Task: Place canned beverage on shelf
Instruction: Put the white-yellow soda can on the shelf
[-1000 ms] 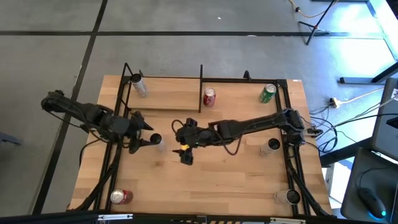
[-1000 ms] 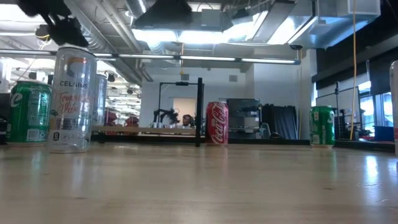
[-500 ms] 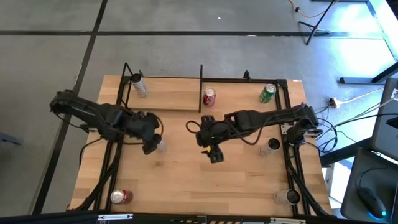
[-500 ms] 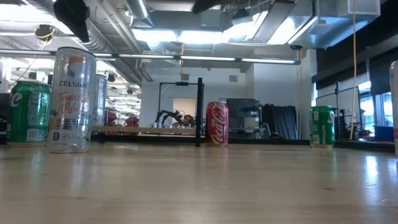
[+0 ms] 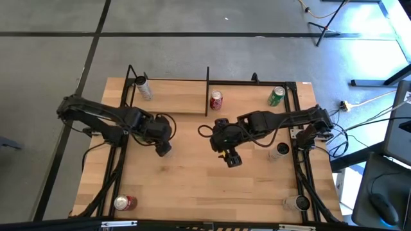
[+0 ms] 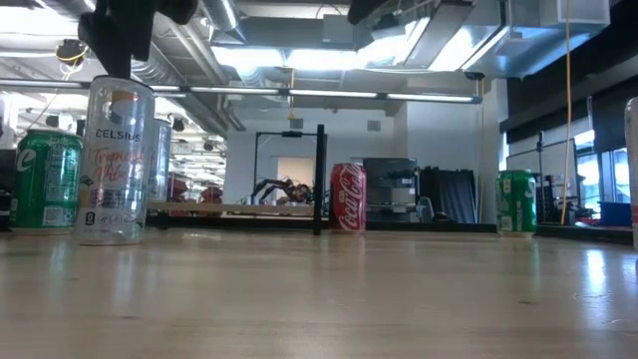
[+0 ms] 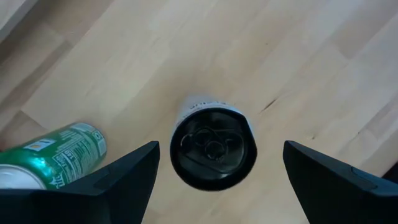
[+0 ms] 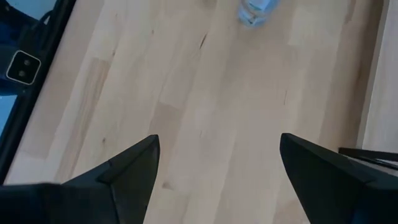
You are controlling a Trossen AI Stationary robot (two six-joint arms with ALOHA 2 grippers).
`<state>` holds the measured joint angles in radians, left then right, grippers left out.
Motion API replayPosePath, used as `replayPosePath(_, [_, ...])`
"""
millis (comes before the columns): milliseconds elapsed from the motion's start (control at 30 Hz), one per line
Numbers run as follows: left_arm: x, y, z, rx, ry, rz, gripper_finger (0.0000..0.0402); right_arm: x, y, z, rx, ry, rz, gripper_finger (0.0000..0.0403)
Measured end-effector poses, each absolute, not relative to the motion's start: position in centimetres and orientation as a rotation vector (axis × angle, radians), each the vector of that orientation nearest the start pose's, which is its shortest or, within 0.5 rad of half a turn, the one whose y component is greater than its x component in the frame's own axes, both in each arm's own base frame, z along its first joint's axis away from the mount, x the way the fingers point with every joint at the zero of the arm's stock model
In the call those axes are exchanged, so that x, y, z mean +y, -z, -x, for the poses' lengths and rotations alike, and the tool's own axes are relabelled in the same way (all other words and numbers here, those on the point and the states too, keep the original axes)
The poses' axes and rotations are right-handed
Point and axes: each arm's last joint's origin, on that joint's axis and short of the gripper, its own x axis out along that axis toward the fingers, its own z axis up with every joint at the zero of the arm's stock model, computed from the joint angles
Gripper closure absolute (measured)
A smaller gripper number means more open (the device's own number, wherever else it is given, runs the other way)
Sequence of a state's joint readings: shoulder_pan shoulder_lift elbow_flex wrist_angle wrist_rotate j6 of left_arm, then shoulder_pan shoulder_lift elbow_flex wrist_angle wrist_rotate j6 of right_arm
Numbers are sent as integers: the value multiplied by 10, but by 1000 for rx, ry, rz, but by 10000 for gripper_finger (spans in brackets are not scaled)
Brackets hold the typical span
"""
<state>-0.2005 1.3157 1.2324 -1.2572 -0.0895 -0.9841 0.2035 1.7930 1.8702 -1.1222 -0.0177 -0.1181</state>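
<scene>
Directly under open left tool [image 7: 213, 163]: upright Celsius can [image 7: 213, 149]; fingers are above it, untouched.

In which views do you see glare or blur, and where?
Low view: the ceiling lights glare brightly, and the near table is soft while the Celsius can reads clearly. Left wrist view: the green can is blurred at the edge. High view: bright glare on the floor at the upper right.
</scene>
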Motion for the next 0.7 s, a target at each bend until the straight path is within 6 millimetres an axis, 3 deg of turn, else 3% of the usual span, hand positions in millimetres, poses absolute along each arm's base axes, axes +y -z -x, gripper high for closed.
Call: replayPosePath(700, [-41,-276,-227,1363,-511,548,73,74,-359,-359,1006,-254,206,82])
